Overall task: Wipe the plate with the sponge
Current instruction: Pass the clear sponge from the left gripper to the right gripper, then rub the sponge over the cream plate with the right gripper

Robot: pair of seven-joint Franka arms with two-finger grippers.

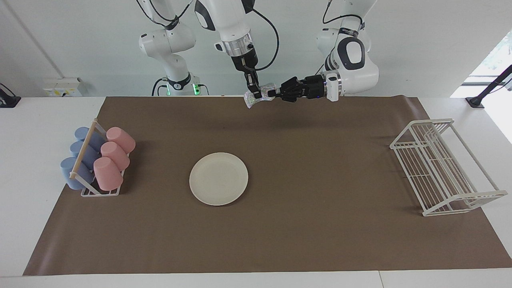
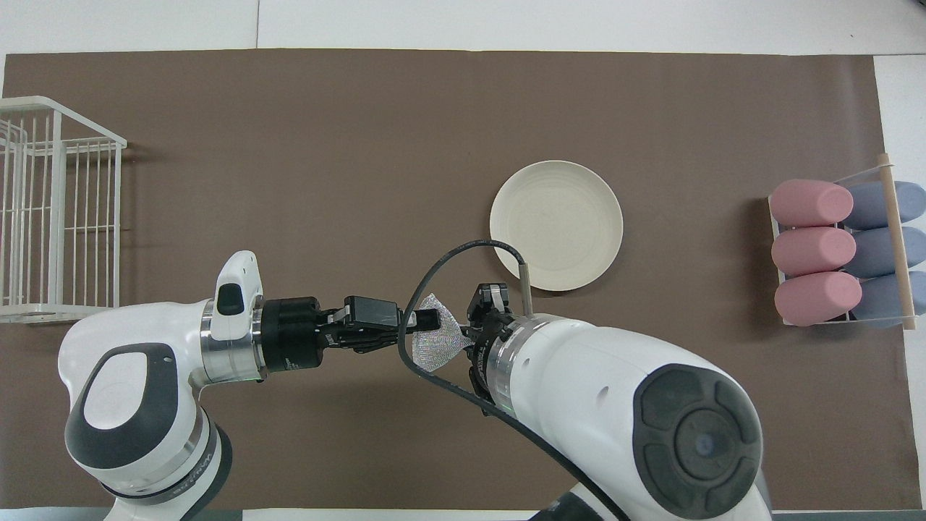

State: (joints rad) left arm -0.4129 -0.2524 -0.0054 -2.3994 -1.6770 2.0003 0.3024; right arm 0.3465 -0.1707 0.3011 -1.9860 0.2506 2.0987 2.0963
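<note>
1. A brown mat (image 1: 280,192) is covering the white table (image 1: 36,128) in front of a plain white wall, with both arms rising from the robots' edge.
2. The left gripper (image 1: 273,94) is reaching in level from the left arm's end, over the mat's middle, and its fingertips are pinching one end of the sponge (image 1: 260,95).
3. The right gripper (image 1: 254,95) is pointing straight down just beside the left one, its fingertips closing on the same silvery wad, so both are gripping it in the air.
4. In the overhead view the sponge (image 2: 436,342) is showing as a wrinkled grey patch between the left gripper (image 2: 427,320) and the right gripper (image 2: 474,334), whose wrist is covering part of it.
5. The cream plate (image 1: 219,178) is lying flat on the mat, farther from the robots than both grippers and toward the right arm's end, with nothing on it.
6. A rack of pink and blue cups (image 1: 98,160) is sitting well past the plate at the right arm's end.
7. A white wire rack (image 1: 444,168) is standing at the left arm's end, well apart from the grippers.
</note>
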